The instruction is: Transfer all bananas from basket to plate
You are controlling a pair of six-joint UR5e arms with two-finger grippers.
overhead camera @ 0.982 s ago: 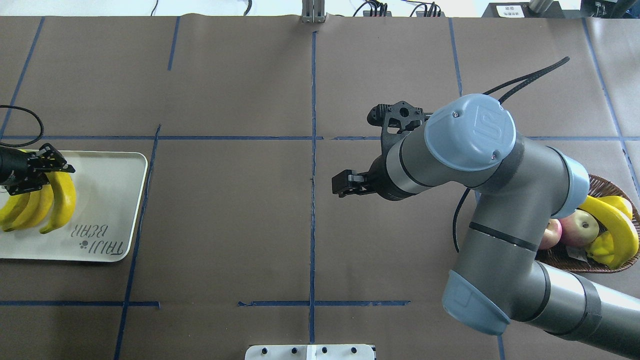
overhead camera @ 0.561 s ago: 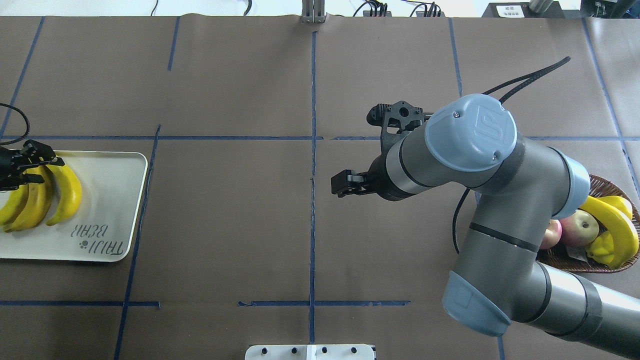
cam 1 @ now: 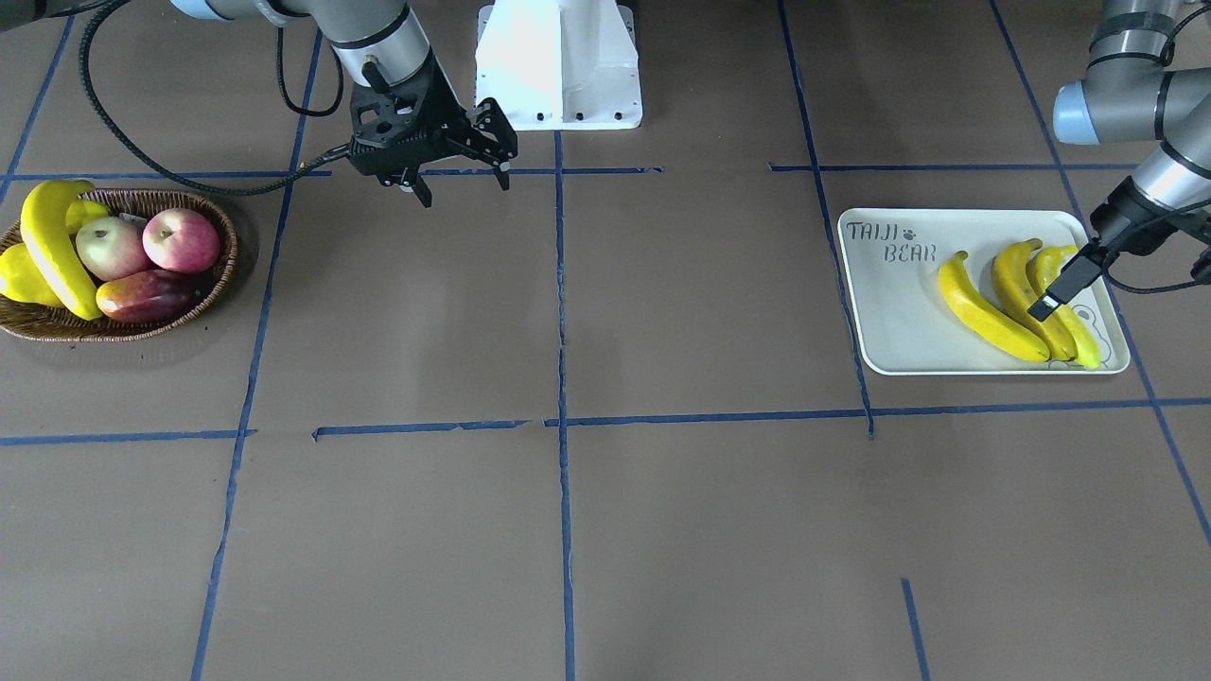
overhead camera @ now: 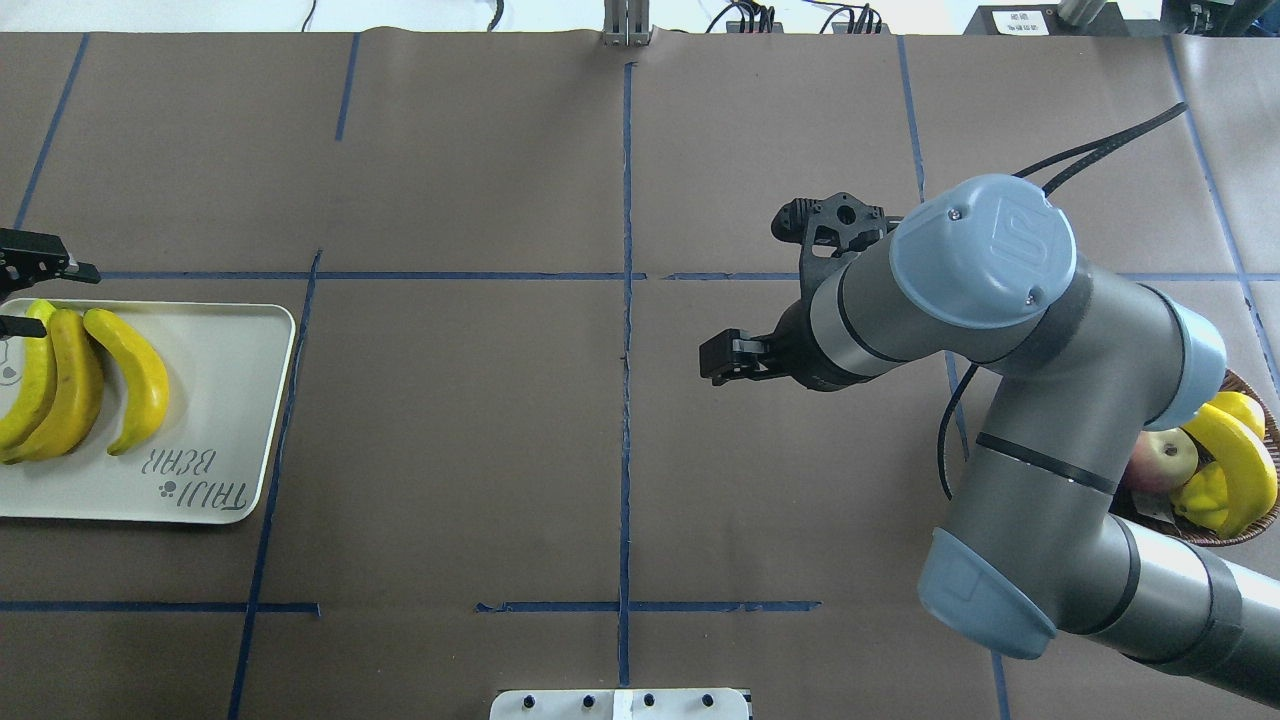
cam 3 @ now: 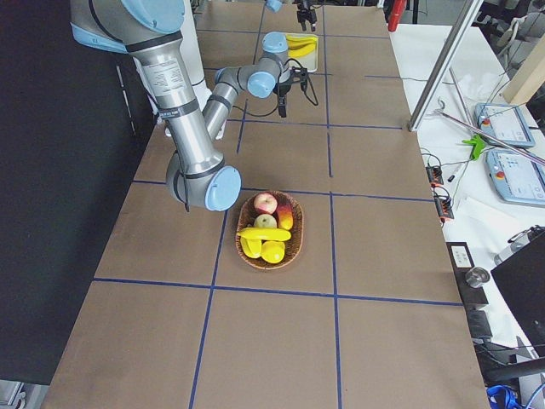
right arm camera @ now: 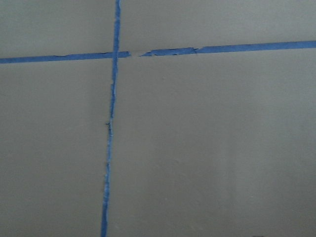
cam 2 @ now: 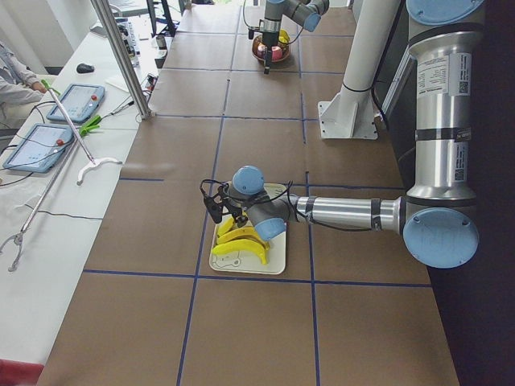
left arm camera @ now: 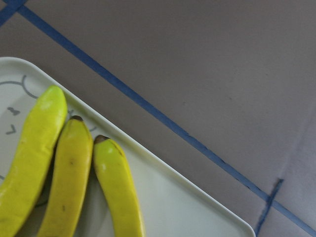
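three bananas (cam 1: pixel 984 312) lie side by side on the plate (cam 1: pixel 889 326), at the end away from the lettering (cam 1: pixel 889 242). fourth banana (cam 1: pixel 52 246) sits in the basket (cam 1: pixel 219 274), draped over the other fruit beside two apples (cam 1: pixel 182 238). left tool (overhead camera: pixel 60 298) hovers at the plate's edge by the banana tips, jaws wide, holding nothing. right tool (cam 1: pixel 464 182) hangs over bare tabletop (cam 1: pixel 662 520) near mid-table, well apart from the basket, jaws spread, empty. judged: three of four moved. left to do: one pick from the basket, the carry across, the set-down.
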